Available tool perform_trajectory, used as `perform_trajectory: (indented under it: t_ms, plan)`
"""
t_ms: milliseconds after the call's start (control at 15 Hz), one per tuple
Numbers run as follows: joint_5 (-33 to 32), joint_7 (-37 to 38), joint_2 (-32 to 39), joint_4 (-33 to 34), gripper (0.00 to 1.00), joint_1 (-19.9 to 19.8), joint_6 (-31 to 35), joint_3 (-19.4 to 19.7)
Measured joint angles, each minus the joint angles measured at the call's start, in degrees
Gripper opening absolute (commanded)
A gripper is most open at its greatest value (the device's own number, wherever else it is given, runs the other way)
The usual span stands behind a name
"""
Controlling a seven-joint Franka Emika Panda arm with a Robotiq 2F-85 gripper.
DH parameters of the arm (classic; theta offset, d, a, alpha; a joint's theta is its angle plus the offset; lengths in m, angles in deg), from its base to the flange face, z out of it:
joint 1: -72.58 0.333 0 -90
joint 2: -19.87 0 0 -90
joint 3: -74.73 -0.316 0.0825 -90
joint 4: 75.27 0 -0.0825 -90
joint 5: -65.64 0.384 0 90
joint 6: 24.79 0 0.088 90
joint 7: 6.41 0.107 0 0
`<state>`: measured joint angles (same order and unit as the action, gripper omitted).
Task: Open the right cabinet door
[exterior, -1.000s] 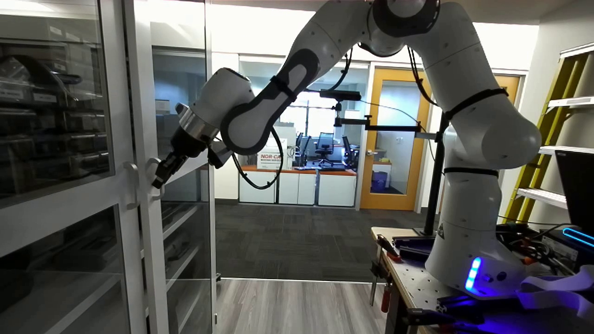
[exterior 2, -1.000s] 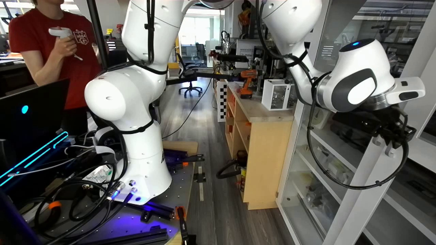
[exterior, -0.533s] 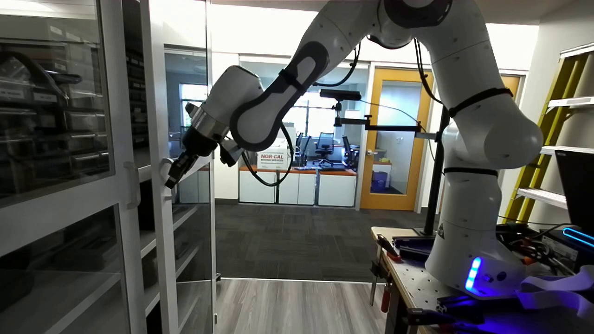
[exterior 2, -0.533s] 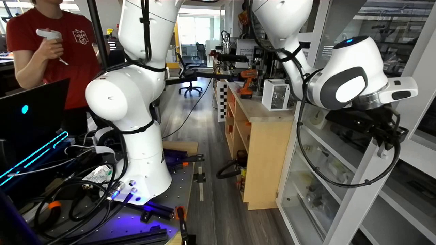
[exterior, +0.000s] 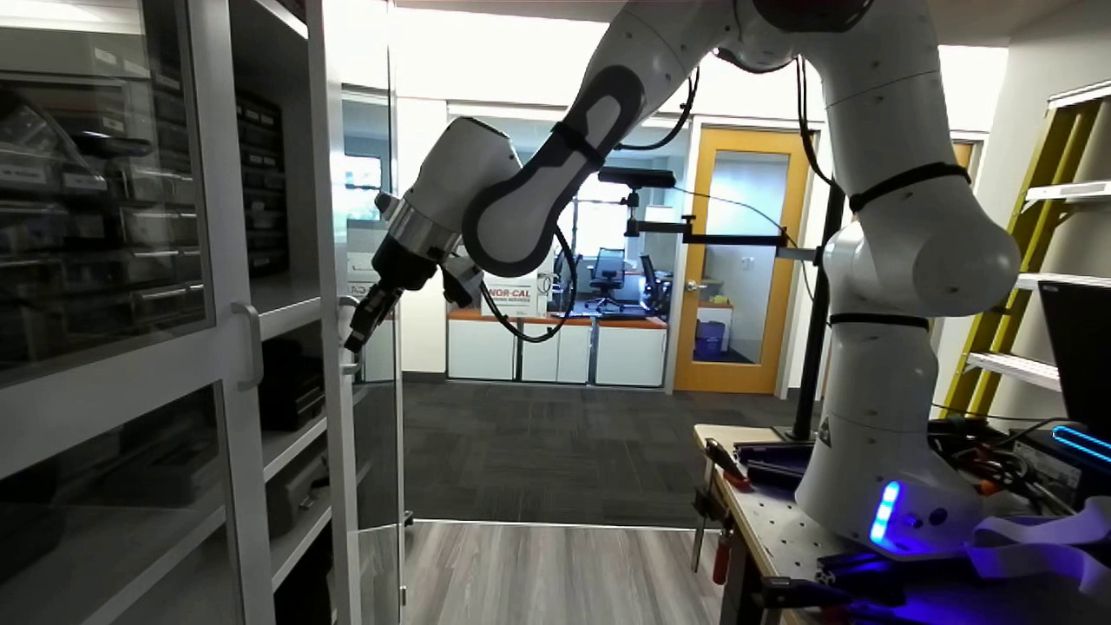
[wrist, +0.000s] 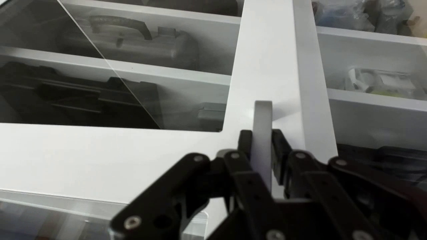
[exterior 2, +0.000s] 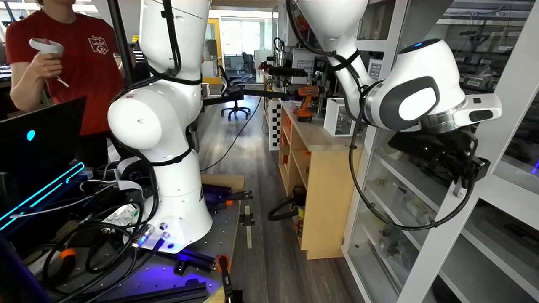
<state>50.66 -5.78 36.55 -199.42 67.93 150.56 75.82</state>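
Observation:
The right cabinet door [exterior: 340,486] is a glass pane in a white frame and stands partly open. Its white frame also shows in an exterior view [exterior 2: 436,244] and in the wrist view [wrist: 267,50]. A flat, light grey handle [wrist: 262,116] stands out from the frame. My black gripper [wrist: 262,143] is shut on this handle, one finger on each side. The gripper also shows at the door's free edge in both exterior views [exterior: 356,340] [exterior 2: 469,176]. The lower part of the handle is hidden behind the fingers in the wrist view.
The left cabinet door [exterior: 113,408] is shut and has its own handle [exterior: 250,345]. Shelves [exterior: 291,451] with dark boxes show in the gap. A wooden workbench [exterior 2: 330,198] stands near the door's hinge side. The robot's table [exterior: 764,529] stands opposite the cabinet. A person [exterior 2: 80,75] stands behind it.
My gripper has drawn back from the cabinet toward the robot base with the handle in it. The right door has swung outward, and the gap to the left door has opened, baring shelves.

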Motion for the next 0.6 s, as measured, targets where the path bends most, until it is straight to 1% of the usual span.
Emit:
perform_trajectory:
  t_ms: [533, 600]
  plan:
    - [-2.0, 4.2, -5.7, -5.6, 0.04, 2.8, -4.6, 4.2]
    - [-2.6, 5.1, -6.4, -6.3, 0.43, 3.0, -5.3, 4.6]
